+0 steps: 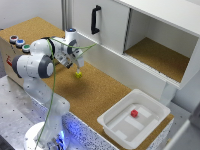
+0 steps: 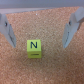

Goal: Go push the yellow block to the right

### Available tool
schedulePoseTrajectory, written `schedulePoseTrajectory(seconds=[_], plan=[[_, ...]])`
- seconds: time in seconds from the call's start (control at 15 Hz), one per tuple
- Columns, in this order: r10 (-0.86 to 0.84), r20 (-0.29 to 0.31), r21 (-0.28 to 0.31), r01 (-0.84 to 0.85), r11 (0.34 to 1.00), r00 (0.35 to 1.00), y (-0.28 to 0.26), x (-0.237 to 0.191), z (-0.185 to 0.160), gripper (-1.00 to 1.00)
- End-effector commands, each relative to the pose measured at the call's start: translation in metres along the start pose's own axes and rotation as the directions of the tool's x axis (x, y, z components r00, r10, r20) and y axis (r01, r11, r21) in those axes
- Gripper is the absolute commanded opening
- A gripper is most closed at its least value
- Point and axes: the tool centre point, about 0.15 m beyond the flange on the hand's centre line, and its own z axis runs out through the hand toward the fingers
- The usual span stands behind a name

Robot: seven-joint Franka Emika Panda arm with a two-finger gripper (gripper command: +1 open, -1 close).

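Above the cork tabletop (image 1: pixel 100 95): gripper (image 2: pixel 39 31), fingers spread wide, nothing held. Between and just below its fingertips: yellow block (image 2: pixel 34 48), marked "N", resting on the cork. At four o'clock, well apart in the exterior view: white tray (image 1: pixel 112 125) containing a red cube (image 1: pixel 134 113).

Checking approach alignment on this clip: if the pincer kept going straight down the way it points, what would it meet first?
Probably the yellow block: the wrist view shows it between the open pincer's fingers, slightly off-centre. The cork tabletop lies beneath; the remaining height is unclear.

Bright even light; both views softly blurred.
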Motion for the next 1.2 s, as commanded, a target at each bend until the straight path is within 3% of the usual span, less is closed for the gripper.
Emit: schedulePoseTrajectory(seconds=[0.0, 0.33, 0.53, 0.8, 1.13], plan=[[0.012, -0.011, -0.02, -0.012, 1.0, 1.0, 0.001, -0.002, 0.005, 1.0], [0.012, -0.011, -0.02, -0.012, 1.0, 1.0, 0.001, -0.002, 0.005, 1.0], [-0.027, -0.019, 0.066, 0.028, 0.997, 0.999, -0.016, 0.0, 0.0, 1.0], [-0.059, -0.042, 0.251, 0.068, 0.966, 0.997, -0.047, -0.003, 0.012, 1.0], [-0.116, -0.036, 0.341, 0.122, 0.932, 0.993, -0.06, 0.006, 0.023, 1.0]])
